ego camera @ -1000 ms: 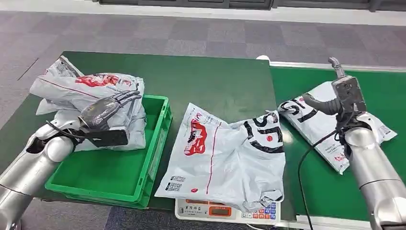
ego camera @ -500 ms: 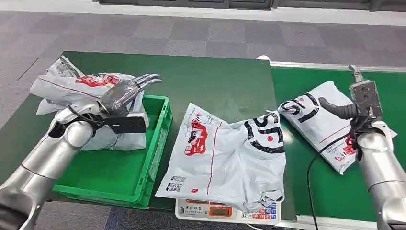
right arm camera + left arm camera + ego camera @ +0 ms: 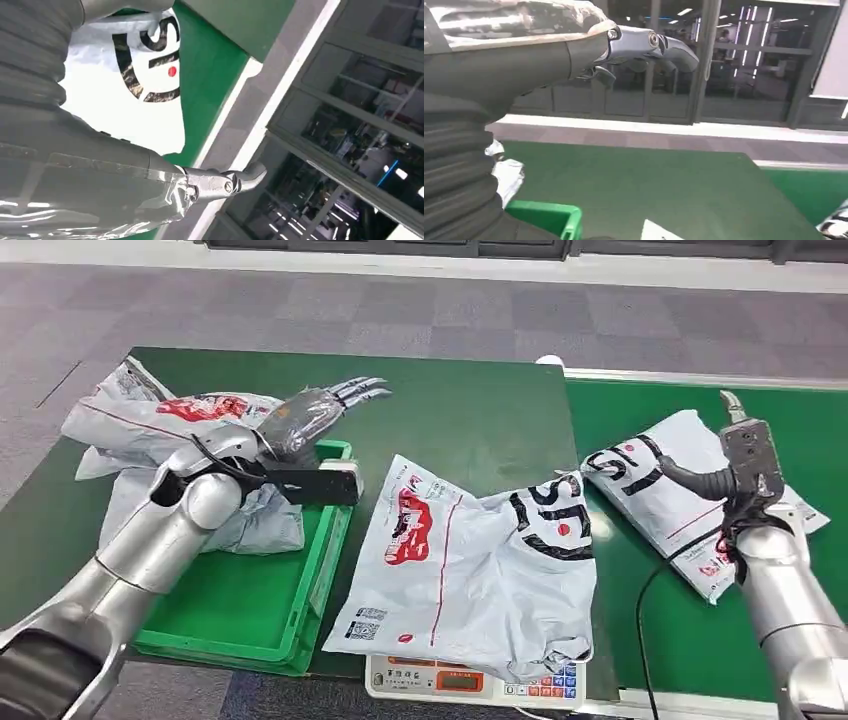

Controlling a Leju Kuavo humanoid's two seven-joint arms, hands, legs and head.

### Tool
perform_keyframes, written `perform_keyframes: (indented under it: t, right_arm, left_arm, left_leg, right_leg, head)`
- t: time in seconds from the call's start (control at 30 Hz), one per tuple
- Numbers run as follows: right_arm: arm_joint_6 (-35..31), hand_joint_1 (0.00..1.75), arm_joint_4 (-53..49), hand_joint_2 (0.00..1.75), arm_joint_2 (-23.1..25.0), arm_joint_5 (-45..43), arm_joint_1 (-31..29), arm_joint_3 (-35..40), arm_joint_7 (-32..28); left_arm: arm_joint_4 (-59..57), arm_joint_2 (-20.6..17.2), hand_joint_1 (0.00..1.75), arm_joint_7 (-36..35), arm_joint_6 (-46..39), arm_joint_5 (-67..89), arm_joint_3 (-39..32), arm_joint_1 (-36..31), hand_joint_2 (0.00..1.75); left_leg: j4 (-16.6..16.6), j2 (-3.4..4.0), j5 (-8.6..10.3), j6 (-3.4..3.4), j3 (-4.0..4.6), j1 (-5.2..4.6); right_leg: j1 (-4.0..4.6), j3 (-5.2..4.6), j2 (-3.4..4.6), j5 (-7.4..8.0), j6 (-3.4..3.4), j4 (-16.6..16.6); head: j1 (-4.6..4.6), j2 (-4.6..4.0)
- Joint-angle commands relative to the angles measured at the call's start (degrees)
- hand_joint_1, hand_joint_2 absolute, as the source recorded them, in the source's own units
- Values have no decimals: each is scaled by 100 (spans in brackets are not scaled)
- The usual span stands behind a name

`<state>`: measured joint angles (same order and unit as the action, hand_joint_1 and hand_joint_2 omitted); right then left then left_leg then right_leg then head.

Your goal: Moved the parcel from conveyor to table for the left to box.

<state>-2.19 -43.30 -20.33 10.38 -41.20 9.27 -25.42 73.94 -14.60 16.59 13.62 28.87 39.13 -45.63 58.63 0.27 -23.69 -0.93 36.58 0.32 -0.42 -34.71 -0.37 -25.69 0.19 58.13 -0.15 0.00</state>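
A white parcel with red and black print point(image 3: 470, 560) lies crumpled in the middle of the green table point(image 3: 450, 410), partly over a scale. A second white parcel point(image 3: 680, 490) point(image 3: 130, 85) lies on the green conveyor point(image 3: 640, 640) at the right. My left hand point(image 3: 310, 418) point(image 3: 639, 42) hovers over the far right corner of the green bin point(image 3: 250, 610), fingers stretched out and holding nothing. My right hand point(image 3: 745, 455) point(image 3: 220, 182) stands above the conveyor parcel, thumb sticking out toward it, fingers straight and empty.
Two or more white parcels point(image 3: 170, 430) are piled in the bin's far left and spill over its rim. The scale point(image 3: 470, 680) with its orange display sits at the table's near edge. Grey carpet floor point(image 3: 400, 300) lies beyond.
My left hand has risen off the parcels in the bin and swung to the right, toward the middle parcel. My right hand drew back a little to the right over the conveyor parcel.
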Motion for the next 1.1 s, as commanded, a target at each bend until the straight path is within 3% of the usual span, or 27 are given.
perform_keyframes:
  t: [0.03,1.1]
  right_arm:
    - [-38,0,626,175,559,180,-344,-188,27]
    - [-47,0,637,175,555,189,-339,-188,26]
  left_arm:
    - [-337,225,0,-101,125,-48,959,-483,175]
    - [-347,209,0,-102,123,-48,966,-486,175]
  left_leg:
    - [-2,-2,-1,1,-6,1]
    - [-5,3,-2,1,-11,0]
  right_leg:
    - [1,7,2,0,0,-3]
    - [-1,11,9,0,-1,-5]
  head:
    - [0,0]
    - [0,0]
